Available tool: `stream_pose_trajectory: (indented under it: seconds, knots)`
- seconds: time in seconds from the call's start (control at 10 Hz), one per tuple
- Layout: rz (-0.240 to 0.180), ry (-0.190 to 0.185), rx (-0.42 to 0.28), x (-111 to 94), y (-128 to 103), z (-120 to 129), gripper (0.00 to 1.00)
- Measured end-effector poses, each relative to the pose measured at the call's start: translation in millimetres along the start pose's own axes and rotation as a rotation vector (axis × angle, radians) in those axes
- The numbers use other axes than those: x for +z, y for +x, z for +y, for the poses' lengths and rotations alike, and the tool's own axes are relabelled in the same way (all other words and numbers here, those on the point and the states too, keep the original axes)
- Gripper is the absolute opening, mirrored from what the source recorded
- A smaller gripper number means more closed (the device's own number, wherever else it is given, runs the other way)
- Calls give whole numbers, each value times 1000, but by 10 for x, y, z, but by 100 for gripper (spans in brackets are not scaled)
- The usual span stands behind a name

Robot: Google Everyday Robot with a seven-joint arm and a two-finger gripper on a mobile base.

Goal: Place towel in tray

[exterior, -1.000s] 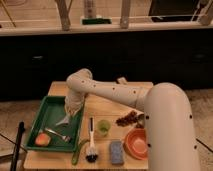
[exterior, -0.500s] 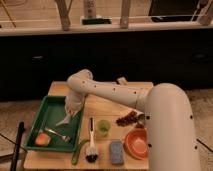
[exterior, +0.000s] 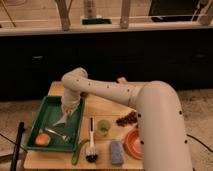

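Note:
A green tray lies on the left part of the wooden table. My white arm reaches over it from the right. My gripper points down over the tray's right half. A pale towel hangs below the gripper, its lower end at or just above the tray floor. The gripper's tip is hidden by the wrist and the cloth.
In the tray lie an orange object and a metal utensil. Right of the tray are a dish brush, a green cup, a blue sponge, an orange bowl and a dark cluster. A black pole stands at the left.
The gripper with the towel has shifted slightly left over the tray. Nothing else has moved.

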Motion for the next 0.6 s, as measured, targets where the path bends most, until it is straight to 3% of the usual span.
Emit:
stream_pose_trajectory:
  seconds: [0.4, 0.6]
  knots:
    - [-4, -30, -38, 25, -5, -169, 0]
    - [-6, -43, -51, 29, 3, -225, 10]
